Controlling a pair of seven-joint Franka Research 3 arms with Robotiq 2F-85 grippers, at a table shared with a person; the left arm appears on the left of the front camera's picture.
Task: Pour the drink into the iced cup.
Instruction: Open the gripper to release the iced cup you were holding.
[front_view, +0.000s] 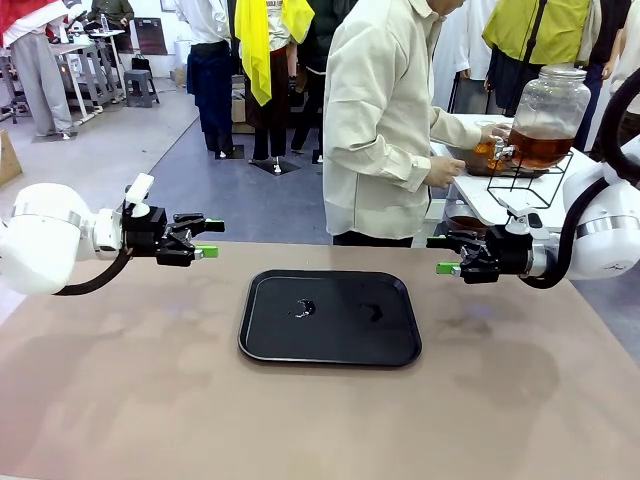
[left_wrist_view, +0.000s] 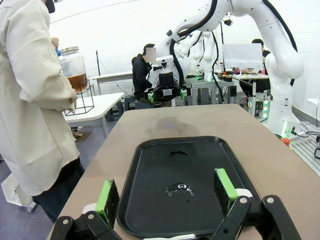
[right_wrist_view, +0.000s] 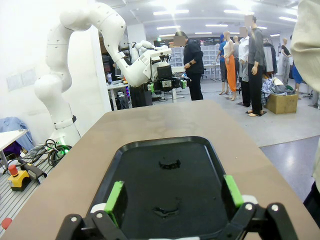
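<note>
The drink (front_view: 540, 150) is amber liquid in a large clear glass jar (front_view: 548, 105) on a wire stand, on a side table at the far right; the jar (left_wrist_view: 74, 70) also appears in the left wrist view. A person in a cream shirt (front_view: 380, 120) holds a small clear cup (front_view: 485, 150) of amber liquid at the jar's tap. The iced cup is out of view. My left gripper (front_view: 210, 238) (left_wrist_view: 166, 192) hovers open and empty left of a black tray (front_view: 270, 335). Facing it from the tray's right, my right gripper (front_view: 440, 254) (right_wrist_view: 175, 197) is also open and empty.
The black tray (left_wrist_view: 150, 160) (right_wrist_view: 130, 165) lies at the table's middle with two small wet marks (front_view: 302, 308) on it. The white side table (front_view: 480, 200) stands beyond the far right corner. The person stands at the far edge, turned toward the jar.
</note>
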